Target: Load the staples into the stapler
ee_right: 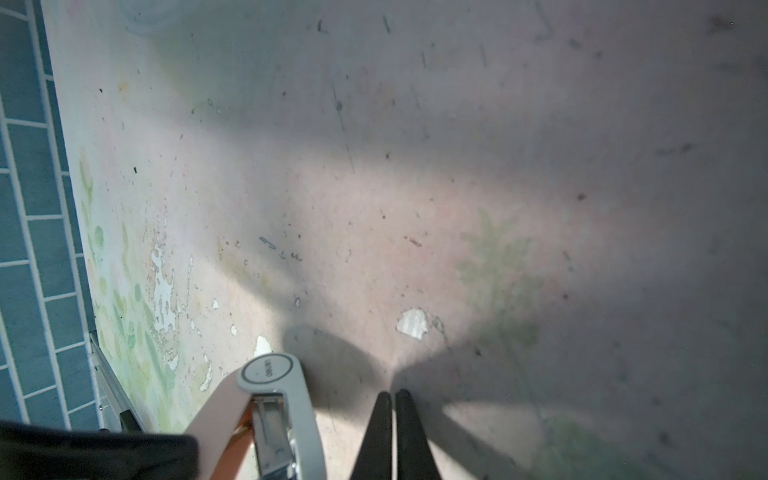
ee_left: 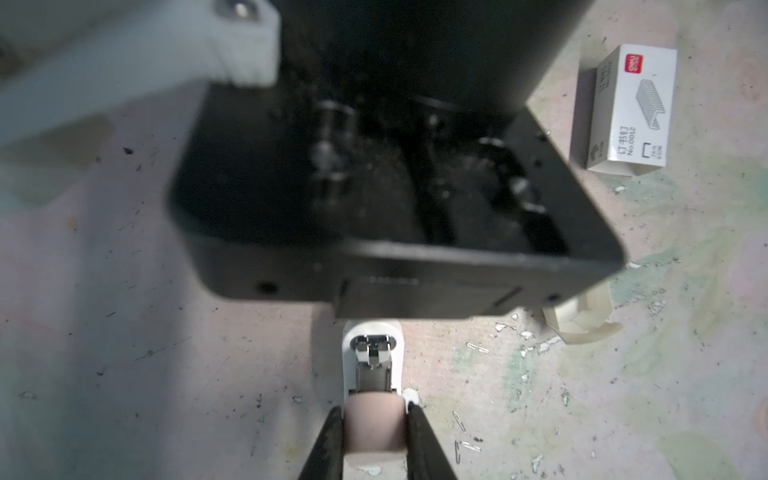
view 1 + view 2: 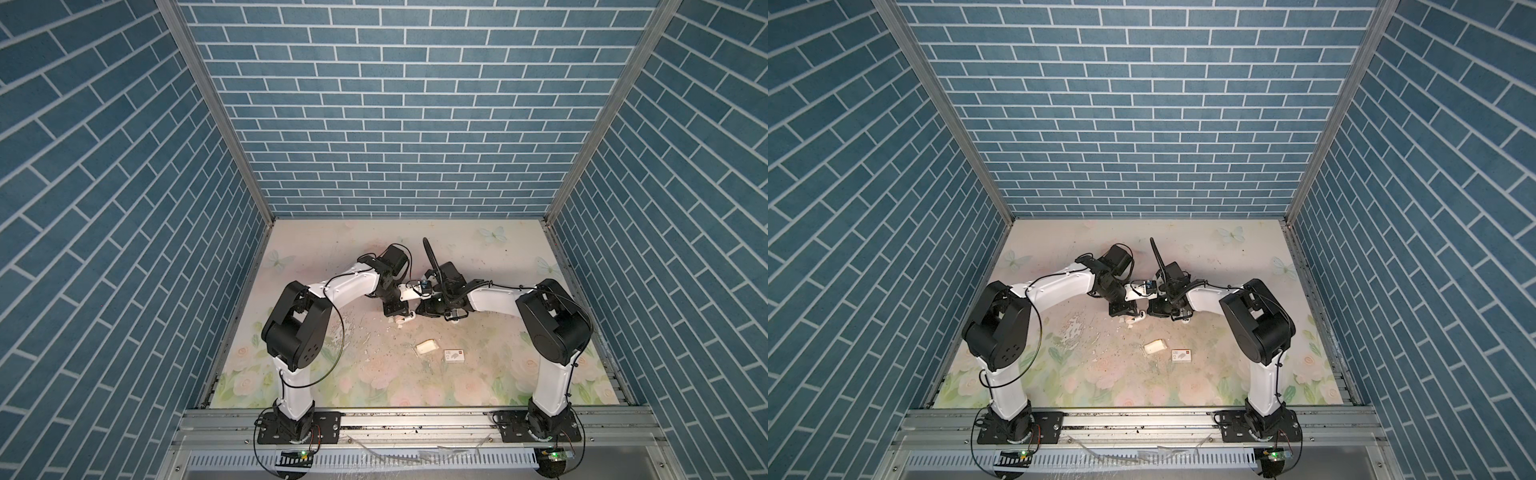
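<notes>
stapler (image 2: 374,374) held mid-table by left gripper (image 2: 372,409), pinched at pink part | right gripper (image 1: 392,395) closed, empty | staples: strips not seen | judged light, brittle, slippery; to be gripped across long sides

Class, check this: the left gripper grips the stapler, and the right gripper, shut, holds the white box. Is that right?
Not quite. The right gripper, shut, holds nothing, as the right wrist view shows; the white box lies on the table. The left gripper does grip the stapler.

Apparently "No.0012" on white box (image 2: 625,108)
</notes>
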